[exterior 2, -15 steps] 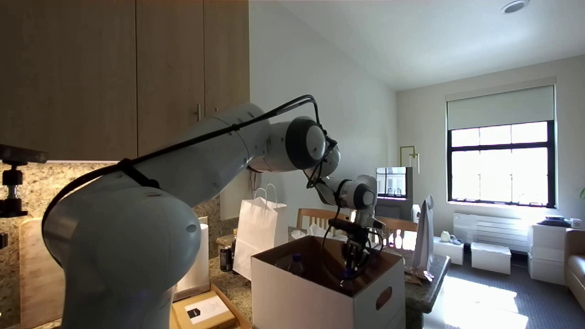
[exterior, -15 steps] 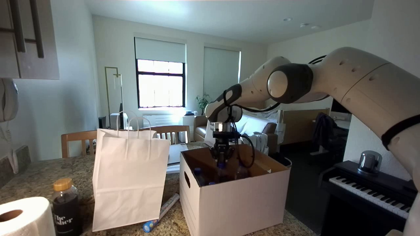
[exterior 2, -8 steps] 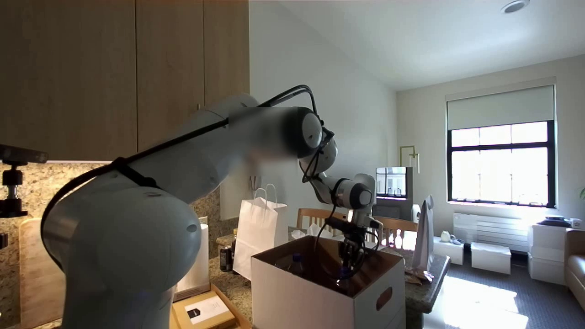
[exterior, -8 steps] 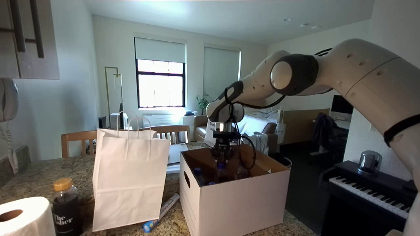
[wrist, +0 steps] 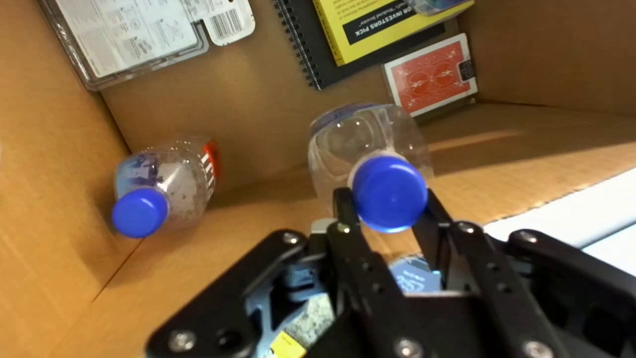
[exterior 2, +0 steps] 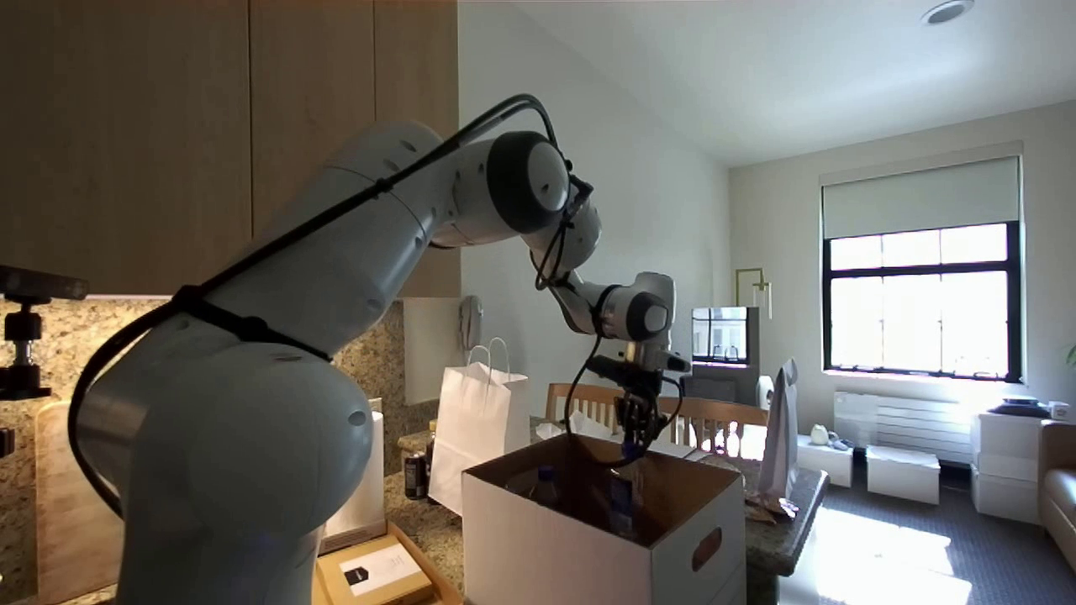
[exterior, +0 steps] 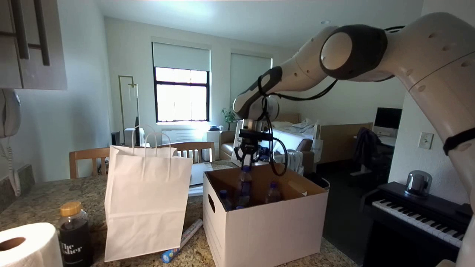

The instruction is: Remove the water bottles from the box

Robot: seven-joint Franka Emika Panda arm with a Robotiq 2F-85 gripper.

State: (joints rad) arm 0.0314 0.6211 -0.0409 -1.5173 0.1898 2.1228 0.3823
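The claw (wrist: 391,199) has the held water bottle (wrist: 343,144) by its round blue cap; its straight black fingers (wrist: 344,206) are pressed in on either side, standing only the cap's width apart. Below the claw the bottle is roughly upright, thin clear plastic with faceted shoulders. Its lower part is inside the box (exterior: 274,226), under the claw; the base is hidden by the near wall in both exterior views, so I can't fairly say whether it touches the bottom.

The box is cardboard, smooth and white outside, plain brown inside, with a rounded hand hole in one wall. Other water bottles (exterior: 273,194), also blue-capped, show lower than the claw, to either side of the held one in an exterior view. In the wrist view, one with a strip of red label is left of the claw, in a brown corner.

Past the claw's tips lie a stiff clear plastic package (wrist: 134,30) with printed white card, a black wire-bound notebook (wrist: 320,59), a glossy yellow book (wrist: 357,25) over it, and a red, white-edged pack of cards (wrist: 430,77).

Left of the claw in an exterior view, a creased white paper bag (exterior: 146,207) with thin looped handles stands on a speckled stone counter (exterior: 55,189); farther left are a dark bottle (exterior: 74,237) with a round tan lid and a soft paper roll (exterior: 41,248).
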